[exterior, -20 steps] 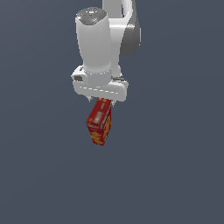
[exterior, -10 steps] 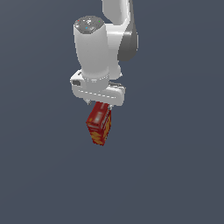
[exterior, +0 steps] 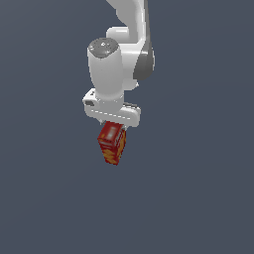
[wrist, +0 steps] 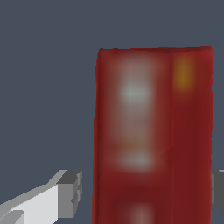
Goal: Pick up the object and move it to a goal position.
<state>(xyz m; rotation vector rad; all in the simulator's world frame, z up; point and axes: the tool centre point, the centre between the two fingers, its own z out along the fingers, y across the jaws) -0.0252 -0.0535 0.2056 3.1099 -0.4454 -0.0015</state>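
One cracker box (exterior: pixel 112 144), red, with orange-yellow patches low on its faces, sits directly beneath the gripper (exterior: pixel 113 124) in the exterior view. Stands tall and close to upright, one vertical edge turned toward the camera. Top end tucked right under the white hand, so fingertips cannot be made out there. Around the box, only the plain dark grey ground (exterior: pixel 198 198); whether the base of the box touches that ground cannot be told. Above the box, the white arm (exterior: pixel 106 69) rises as a thick rounded link with a grey cap, then bends off toward the top edge.

From the wrist view, fills much of the picture as a blurred red block (wrist: pixel 148 122), mainly the top face showing, pale smudges of lettering and an orange spot both on it. Gripper (wrist: pixel 146 192) set wide, straddling the box. One finger (wrist: pixel 70 194), white with a grey pad, stands clearly apart from the box, with a strip of grey ground showing between. Other finger (wrist: pixel 218 188) shows only as a grey sliver just beside the far face of the box; contact there cannot be told. Not clamped, then: at least one pad off the cardboard.
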